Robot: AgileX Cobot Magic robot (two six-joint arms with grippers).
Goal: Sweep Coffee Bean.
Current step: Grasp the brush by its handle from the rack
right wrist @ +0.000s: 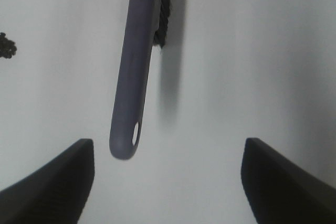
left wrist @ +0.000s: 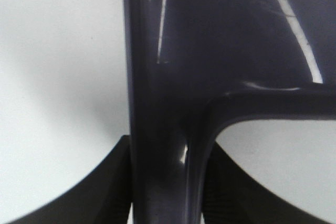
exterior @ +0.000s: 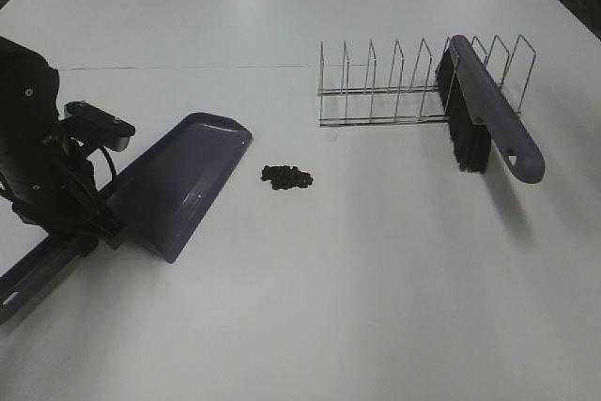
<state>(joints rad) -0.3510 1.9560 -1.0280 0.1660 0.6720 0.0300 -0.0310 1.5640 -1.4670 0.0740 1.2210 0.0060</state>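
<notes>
Small dark patch of coffee bean (exterior: pixel 286 177) near the middle of a white bench (exterior: pixel 376 326), just off the open lip of a purple dustpan (exterior: pixel 183 185). Dustpan handle gripped tight by the left claw (left wrist: pixel 167 198), with the lip turned toward the beans.

Well apart from the beans, on the right side: a purple brush (exterior: pixel 490 110) propped against a wire rack (exterior: pixel 394 82), black bristles hanging toward the bench, free handle end pointing away from the rack.

Spread wide and empty, out of the high view: the right claw (right wrist: pixel 168 182), high above the brush. Long axis of the brush running straight away from this claw toward the rack. Handle tip between the two fingers but well below them, a little nearer one side, no contact.

Probably called for next: a descent to the brush, then a close on the handle. Right arm the nearer one to the brush.
</notes>
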